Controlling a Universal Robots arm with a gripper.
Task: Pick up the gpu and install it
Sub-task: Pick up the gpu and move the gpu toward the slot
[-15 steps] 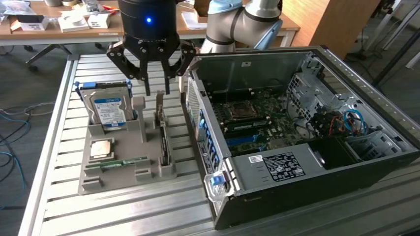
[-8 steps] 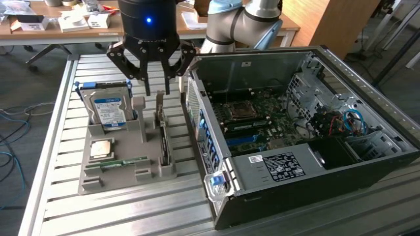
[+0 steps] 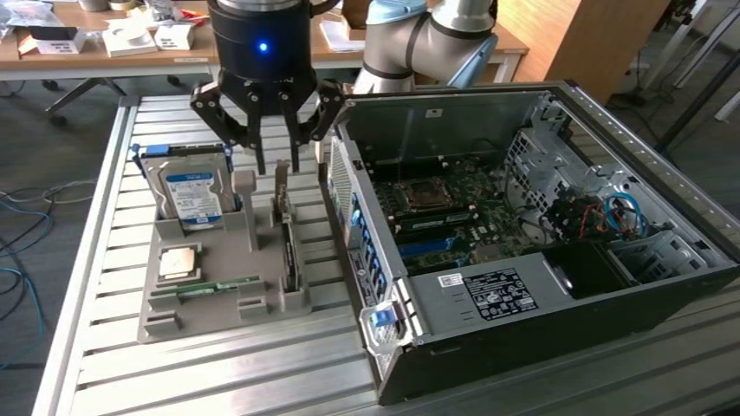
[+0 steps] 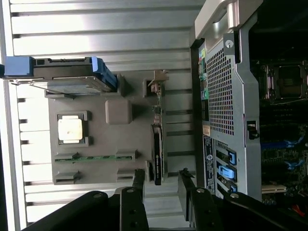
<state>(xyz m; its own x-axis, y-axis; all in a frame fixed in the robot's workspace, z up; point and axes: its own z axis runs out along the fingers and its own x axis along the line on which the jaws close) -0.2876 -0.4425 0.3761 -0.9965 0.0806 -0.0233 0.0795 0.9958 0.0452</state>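
While gripper (image 3: 277, 165) hangs wide open, empty, gpu (image 3: 287, 238) stands on edge in gray holder (image 3: 249, 251), just below it; long axis runs near-far, jaws straddling near end, computer case (image 3: 521, 286) to exterior view's right.

Exterior view: soft, even indoor light. The aluminium table (image 3: 231, 364) is bright at lower left with a pale sheen along its slats, the computer case (image 3: 601, 286) interior is dim toward lower right, and a small blue lamp (image 3: 262, 46) glows at upper centre. Wrist view: glare washes the table slats near white, the processor chip (image 4: 70, 129) is overexposed, and the case interior is almost black.
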